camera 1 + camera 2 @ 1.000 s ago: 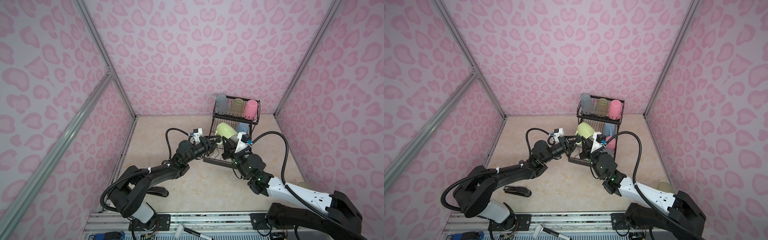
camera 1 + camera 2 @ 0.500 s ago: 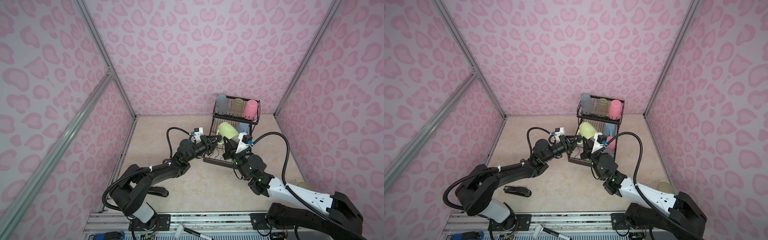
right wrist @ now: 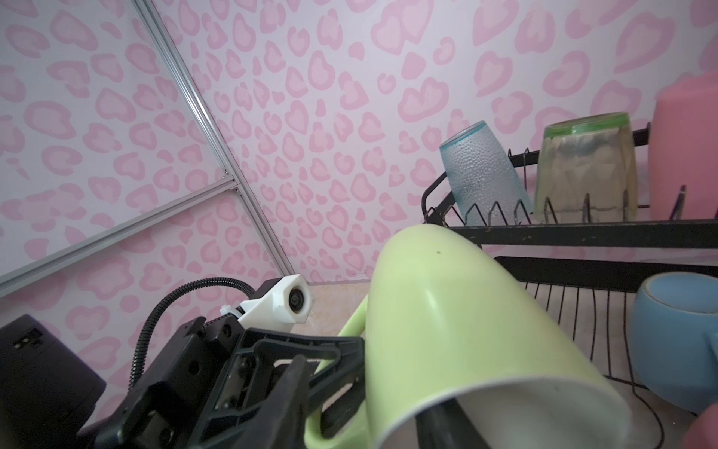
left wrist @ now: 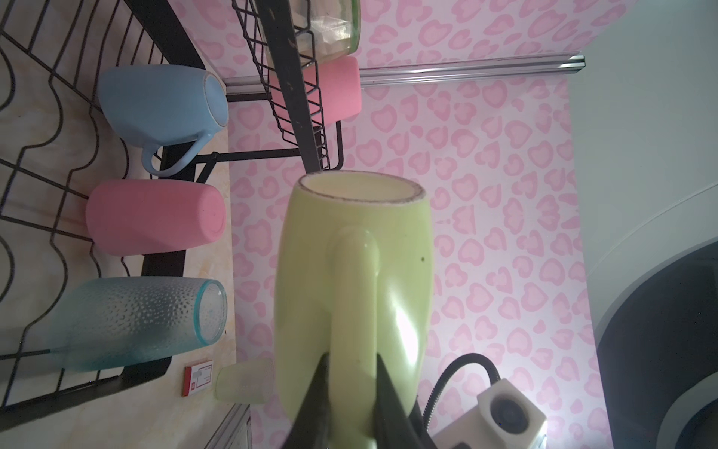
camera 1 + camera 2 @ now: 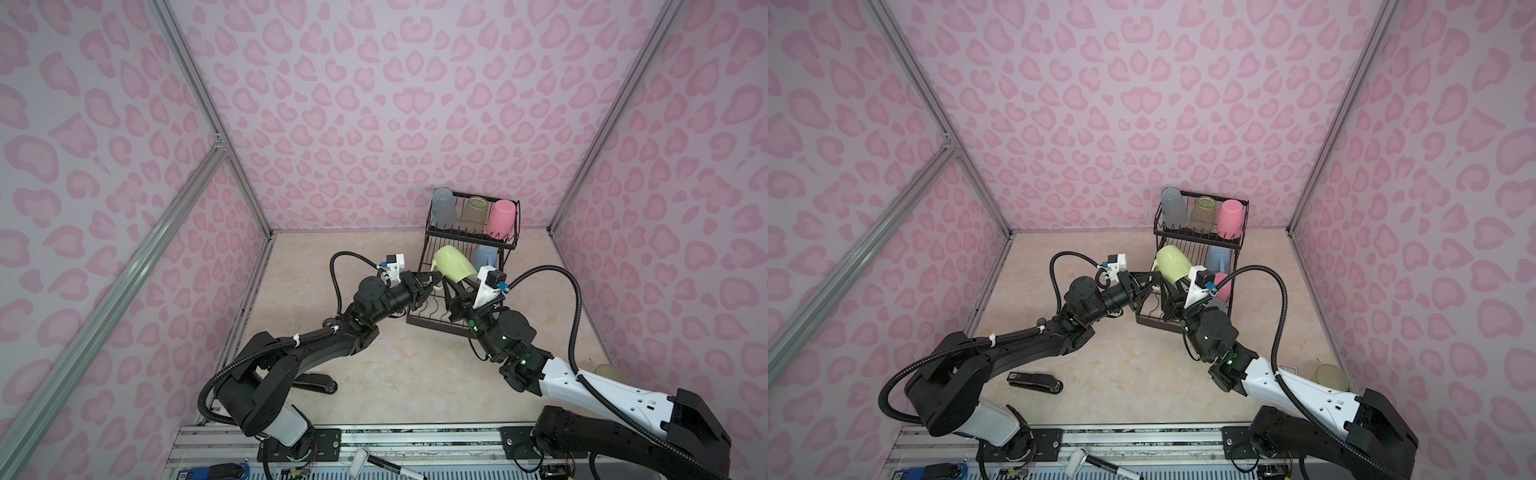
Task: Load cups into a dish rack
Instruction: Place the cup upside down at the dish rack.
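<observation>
A pale yellow-green mug hangs tilted, mouth down, over the left front of the black wire dish rack. My left gripper is shut on its handle. My right gripper stands open astride the mug's rim, with one finger inside the mouth and one outside, clear of the wall. The upper basket holds a grey-blue tumbler, a yellowish tumbler and a pink tumbler, all upside down. On the lower grid are a light blue mug, a pink tumbler and a teal tumbler.
A translucent green tumbler lies on the table by the right wall. A black stapler lies near the left arm's base. The rack stands against the back wall, right of centre. A small red and white card lies past the rack.
My right gripper's jaws have come apart off the mug's rim. The left gripper closed further on the handle, then held still, and the mug has barely moved.
</observation>
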Robot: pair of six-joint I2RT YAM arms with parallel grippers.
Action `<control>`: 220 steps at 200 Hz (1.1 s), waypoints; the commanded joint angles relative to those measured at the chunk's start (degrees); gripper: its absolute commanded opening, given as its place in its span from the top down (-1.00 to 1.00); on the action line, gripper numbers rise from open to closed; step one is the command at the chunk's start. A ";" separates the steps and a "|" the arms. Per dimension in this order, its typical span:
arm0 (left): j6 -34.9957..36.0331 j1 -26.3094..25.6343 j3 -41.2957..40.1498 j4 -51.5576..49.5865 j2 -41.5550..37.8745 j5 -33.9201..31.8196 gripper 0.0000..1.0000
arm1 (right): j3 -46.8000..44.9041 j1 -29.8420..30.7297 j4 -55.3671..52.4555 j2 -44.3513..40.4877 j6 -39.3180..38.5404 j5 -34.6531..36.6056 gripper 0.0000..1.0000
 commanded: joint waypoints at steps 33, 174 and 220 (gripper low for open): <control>7.67 0.47 0.05 -1.63 -2.25 -2.24 0.93 | 0.43 0.08 -7.31 -2.61 2.52 0.68 -0.15; 39.67 -0.90 -1.45 -16.31 -7.52 -16.93 0.93 | 3.42 -5.28 -40.49 -20.05 9.20 4.72 -0.27; 50.49 -3.82 -1.13 -15.36 -5.43 -23.68 0.94 | 7.44 -13.52 -53.11 -21.76 13.05 0.82 -0.28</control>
